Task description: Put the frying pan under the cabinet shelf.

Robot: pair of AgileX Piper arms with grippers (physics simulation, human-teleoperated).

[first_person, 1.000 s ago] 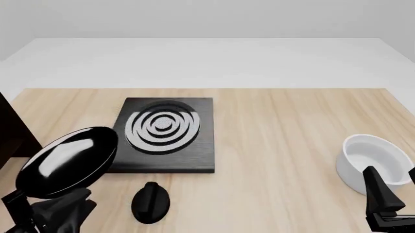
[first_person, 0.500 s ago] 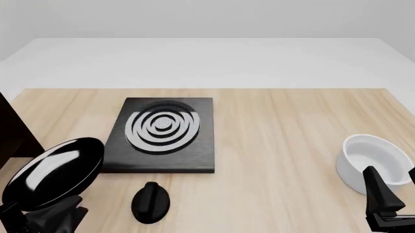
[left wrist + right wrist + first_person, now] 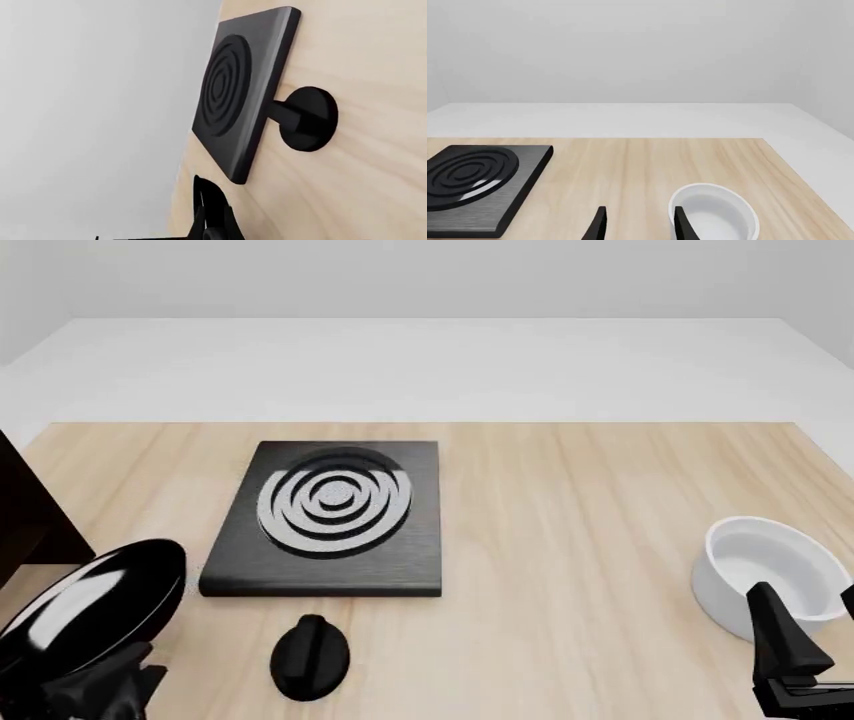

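Glossy round frying pan (image 3: pixel 87 605) tilts above pale wood-grain table (image 3: pixel 574 520).

Sim'd kitchen mock-up, not a real room: plain white walls/floor, flat render look. Kitchen cues: light wood table (image 3: pixel 601 500) w/ black stove plate (image 3: pixel 334 520) w/ grey rings, just beyond left gripper (image 3: pixel 94 690); white bowl (image 3: pixel 767 575) right by right gripper (image 3: pixel 787 660); dark cabinet shelf (image 3: pixel 27 510) past left gripper.
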